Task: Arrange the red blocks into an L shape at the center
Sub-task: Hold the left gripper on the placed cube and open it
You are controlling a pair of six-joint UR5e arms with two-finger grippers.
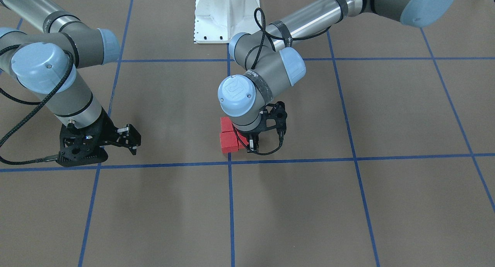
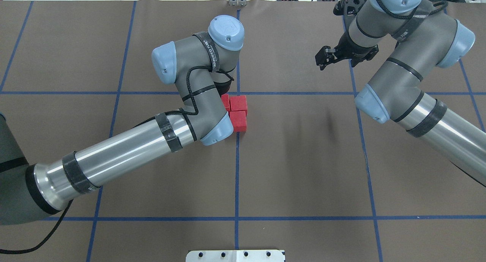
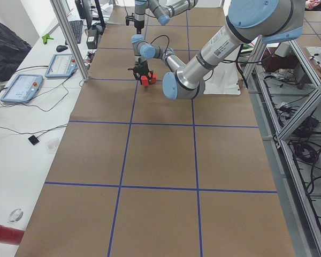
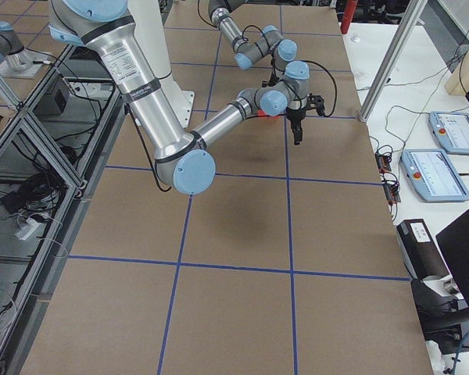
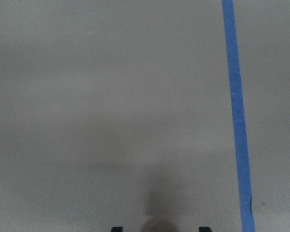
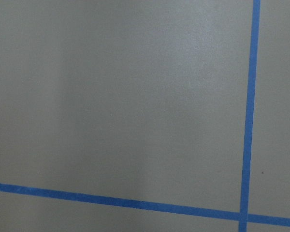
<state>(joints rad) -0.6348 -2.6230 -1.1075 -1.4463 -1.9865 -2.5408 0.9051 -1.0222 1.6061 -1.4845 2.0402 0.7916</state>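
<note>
Presently, the red blocks (image 2: pixel 238 119) lie touching in an L, just beside the center (image 2: pixel 238 93), at its 12 o'clock in the overhead view. My left pincer (image 1: pixel 251 144) stands at the cluster's 9 o'clock, its tips closed, gripping a cube.

Judgement: the shape looks made. I should let go and rise straight up with no sideways drift, lest a finger drag the nearest cube.

Bare floor (image 2: pixel 303 159) runs toward 3 o'clock. My right pincer (image 2: pixel 327 57), spread, hovers well apart near 2 o'clock.
</note>
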